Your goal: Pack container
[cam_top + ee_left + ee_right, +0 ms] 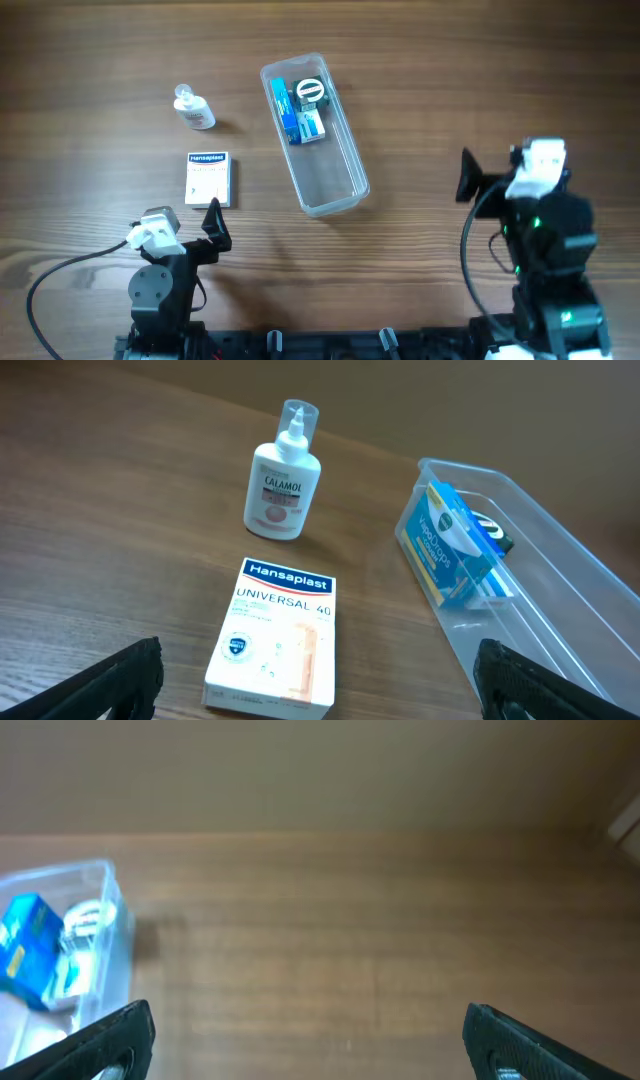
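The container [331, 172] is a long clear plastic tub lying mid-table, with a blue box [287, 113] and a small round tin [311, 92] in its far end. It also shows in the left wrist view [560, 590] and the right wrist view [95, 885]. A white Hansaplast box [208, 179] lies flat left of it, seen close in the left wrist view [275, 635]. A small Calamol bottle [192, 108] stands behind that box [281, 485]. My left gripper [213, 222] is open and empty just before the Hansaplast box. My right gripper [468, 176] is open and empty at the right.
The wooden table [450, 80] carries nothing else. Cables run from both wrists down toward the near edge [60, 275].
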You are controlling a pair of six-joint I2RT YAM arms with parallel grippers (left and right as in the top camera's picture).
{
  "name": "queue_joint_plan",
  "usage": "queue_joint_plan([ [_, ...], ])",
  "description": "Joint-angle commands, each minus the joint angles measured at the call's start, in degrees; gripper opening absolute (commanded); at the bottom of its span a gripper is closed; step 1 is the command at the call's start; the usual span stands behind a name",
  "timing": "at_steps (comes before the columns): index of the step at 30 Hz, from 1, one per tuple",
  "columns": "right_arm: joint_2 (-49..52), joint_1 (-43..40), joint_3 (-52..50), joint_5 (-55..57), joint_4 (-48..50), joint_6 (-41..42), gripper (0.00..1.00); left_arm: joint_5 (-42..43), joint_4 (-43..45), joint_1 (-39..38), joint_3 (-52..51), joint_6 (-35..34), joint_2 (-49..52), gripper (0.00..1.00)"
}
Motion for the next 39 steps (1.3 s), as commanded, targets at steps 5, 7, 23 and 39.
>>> queue_joint_plan([
  [5, -14.67, -2.99, -15.32, -3.10, 2.34, -0.35, 1.00, -0.76, 0.20, -0.35, -0.42, -0.09, -0.37, 1.00],
  [7, -18.10, -3.39, -18.27, -3.04, 2.45, 0.59, 1.00, -0.76, 0.20, -0.35, -0.42, -0.09, -0.37, 1.00],
  [23, -26.86, -3.61, -28.85, -1.11, 2.40, 6.88, 1.00, -0.76, 0.20, -0.35, -0.42, -0.09, -0.37, 1.00],
  [39, -33.70, -3.61, -29.64, -2.08, 2.29, -2.27, 1.00, -0.76, 0.20, -0.35, -0.42, -0.09, -0.37, 1.00],
])
